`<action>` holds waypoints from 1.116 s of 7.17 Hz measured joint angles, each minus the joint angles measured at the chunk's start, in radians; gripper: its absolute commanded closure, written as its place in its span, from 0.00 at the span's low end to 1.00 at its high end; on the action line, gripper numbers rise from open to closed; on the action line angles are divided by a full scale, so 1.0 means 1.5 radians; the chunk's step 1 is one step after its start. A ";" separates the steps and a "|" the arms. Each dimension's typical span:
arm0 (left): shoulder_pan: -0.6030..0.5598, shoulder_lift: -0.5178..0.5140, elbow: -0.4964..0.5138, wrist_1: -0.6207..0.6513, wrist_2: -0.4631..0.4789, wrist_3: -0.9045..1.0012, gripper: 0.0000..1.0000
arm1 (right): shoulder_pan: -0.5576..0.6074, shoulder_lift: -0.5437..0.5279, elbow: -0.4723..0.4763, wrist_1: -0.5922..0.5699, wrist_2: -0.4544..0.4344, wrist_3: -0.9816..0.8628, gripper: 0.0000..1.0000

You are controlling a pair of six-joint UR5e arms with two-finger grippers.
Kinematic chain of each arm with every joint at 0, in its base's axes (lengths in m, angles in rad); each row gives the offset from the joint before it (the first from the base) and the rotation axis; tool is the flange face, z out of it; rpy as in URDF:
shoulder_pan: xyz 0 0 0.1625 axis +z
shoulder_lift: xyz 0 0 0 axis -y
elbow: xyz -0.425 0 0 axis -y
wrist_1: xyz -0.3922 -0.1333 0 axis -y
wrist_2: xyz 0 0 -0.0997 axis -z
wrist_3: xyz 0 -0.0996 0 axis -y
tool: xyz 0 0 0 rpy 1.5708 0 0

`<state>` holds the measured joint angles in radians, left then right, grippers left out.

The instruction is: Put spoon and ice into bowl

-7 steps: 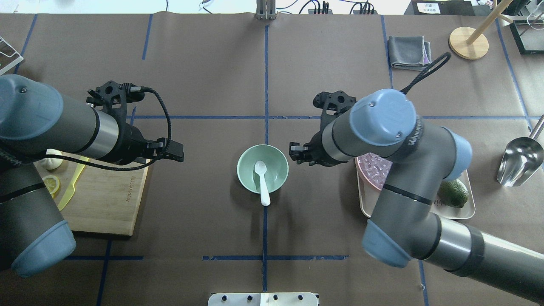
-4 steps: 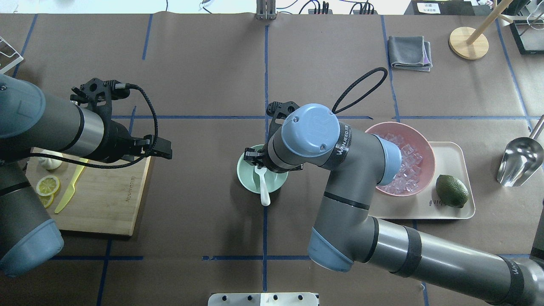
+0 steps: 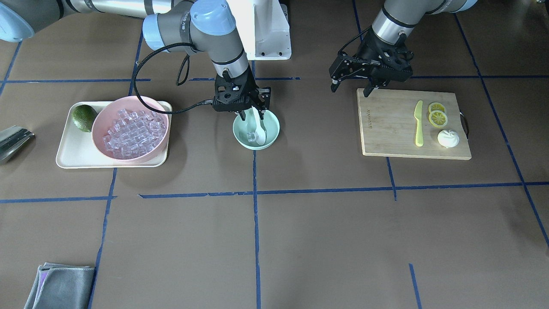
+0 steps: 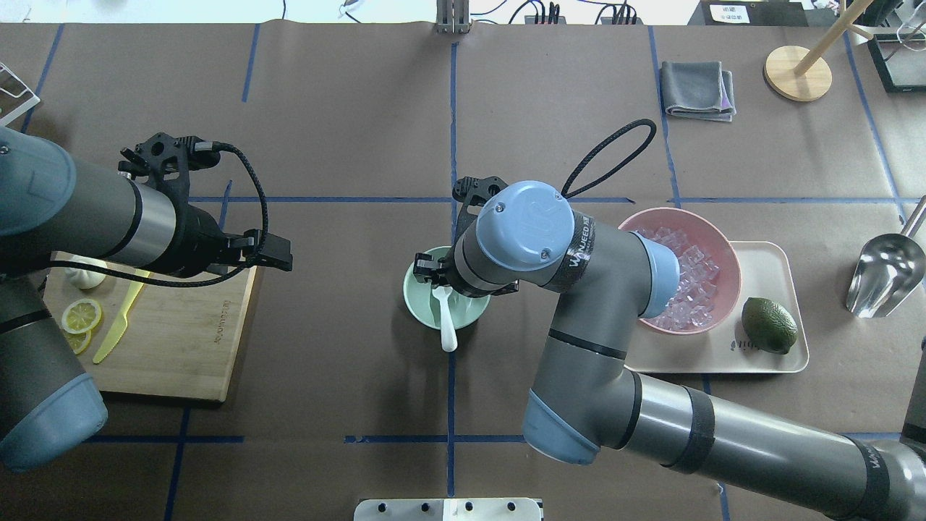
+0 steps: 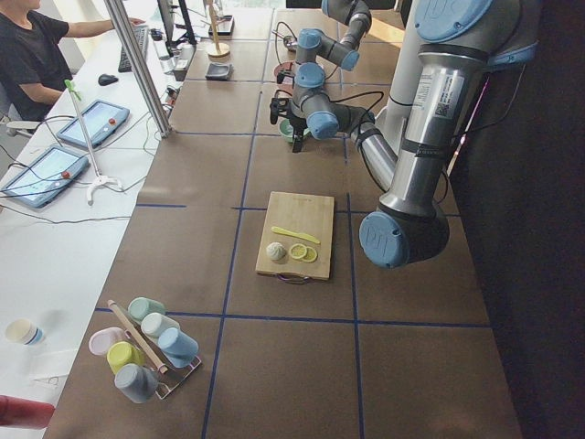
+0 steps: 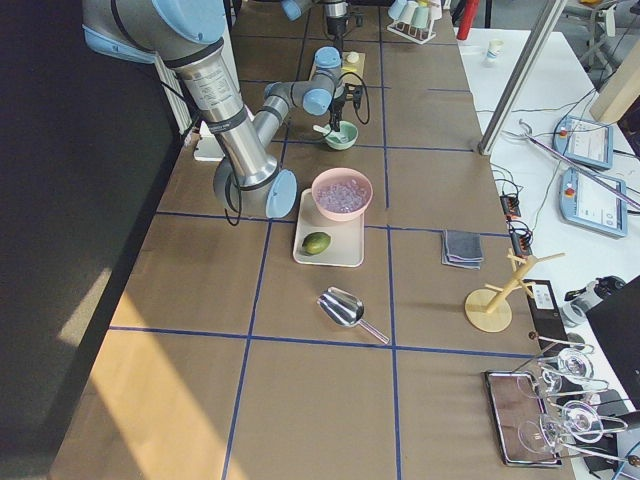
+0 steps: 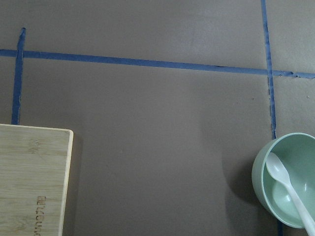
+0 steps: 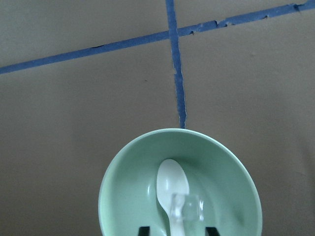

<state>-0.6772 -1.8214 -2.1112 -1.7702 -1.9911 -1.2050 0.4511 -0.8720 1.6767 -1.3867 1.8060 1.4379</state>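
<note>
The mint-green bowl [image 3: 256, 146] stands at the table's middle. The white spoon [image 3: 260, 128] lies in it, its handle over the rim toward the robot. One clear ice cube [image 3: 251, 137] lies in the bowl; in the right wrist view this ice cube [image 8: 187, 206] rests on the spoon [image 8: 172, 184]. My right gripper [image 3: 253, 115] hangs open and empty just above the bowl [image 8: 128, 187]. My left gripper [image 3: 349, 90] is open and empty above the near corner of the cutting board. More ice [image 3: 131, 133] fills the pink bowl [image 3: 96, 128].
The pink bowl and a green avocado [image 3: 83, 116] sit on a cream tray [image 3: 68, 159]. The wooden cutting board [image 3: 386, 128] holds a yellow-green knife [image 3: 418, 124] and lemon slices [image 3: 437, 113]. A metal scoop [image 4: 886, 271] and a grey cloth [image 4: 698, 88] lie far right.
My right arm swung from beside the pink bowl to over the green bowl. An ice cube now lies in the green bowl. My left arm drew back a little.
</note>
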 measured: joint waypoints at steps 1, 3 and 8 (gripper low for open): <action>0.000 0.001 -0.002 0.000 0.000 0.000 0.01 | 0.003 -0.001 0.006 0.000 0.001 0.001 0.13; -0.003 0.035 -0.020 -0.001 -0.001 0.007 0.01 | 0.041 -0.069 0.095 -0.005 0.039 -0.002 0.01; -0.174 0.199 -0.035 0.000 -0.125 0.315 0.01 | 0.371 -0.384 0.251 -0.007 0.345 -0.293 0.00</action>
<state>-0.9375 -1.5226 -2.1643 -1.7700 -2.1784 -0.7329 1.0075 -1.4472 2.0526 -1.3970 2.3231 0.9985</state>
